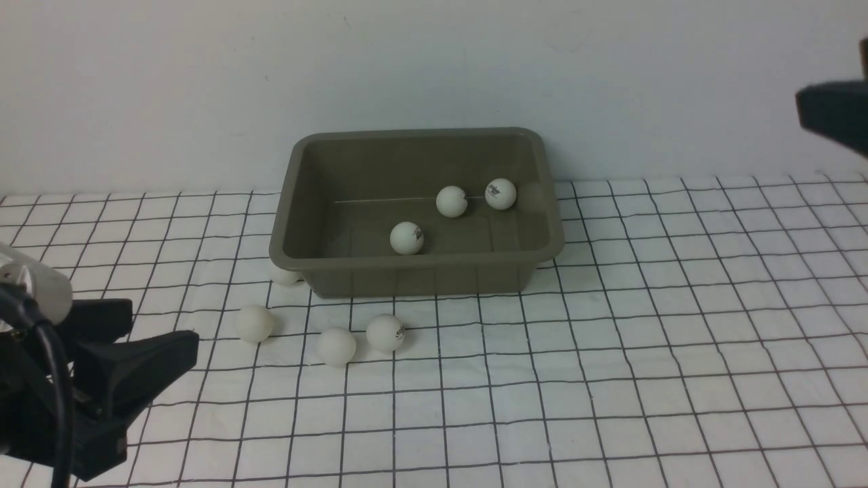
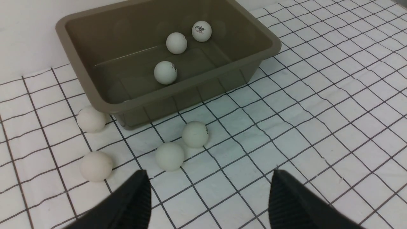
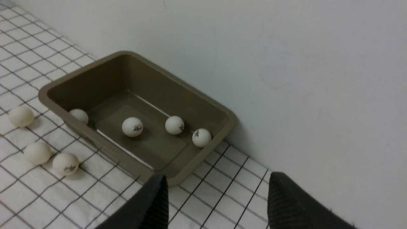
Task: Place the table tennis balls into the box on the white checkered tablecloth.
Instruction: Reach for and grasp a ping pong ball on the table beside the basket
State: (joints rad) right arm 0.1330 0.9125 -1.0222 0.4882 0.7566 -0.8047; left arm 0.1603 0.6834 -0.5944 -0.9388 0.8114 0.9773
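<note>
The olive-grey box (image 1: 413, 263) stands on the white checkered tablecloth (image 1: 610, 352) near the back wall. Four table tennis balls lie inside it (image 1: 407, 238) (image 1: 451, 201) (image 1: 500, 194). Several more balls rest on the cloth in front of its left corner: one tucked against the corner (image 1: 283, 275), one further left (image 1: 255, 323), and two close together (image 1: 336, 346) (image 1: 385, 333). My left gripper (image 1: 146, 335) is well above the table at the near left, open and empty, its fingers short of the loose balls (image 2: 169, 156). My right gripper (image 3: 218, 178) is raised at the far right, open and empty.
A plain white wall runs right behind the box (image 3: 222, 121). The cloth is slightly wrinkled. My right arm shows only as a dark block (image 1: 831, 112) at the front view's upper right edge.
</note>
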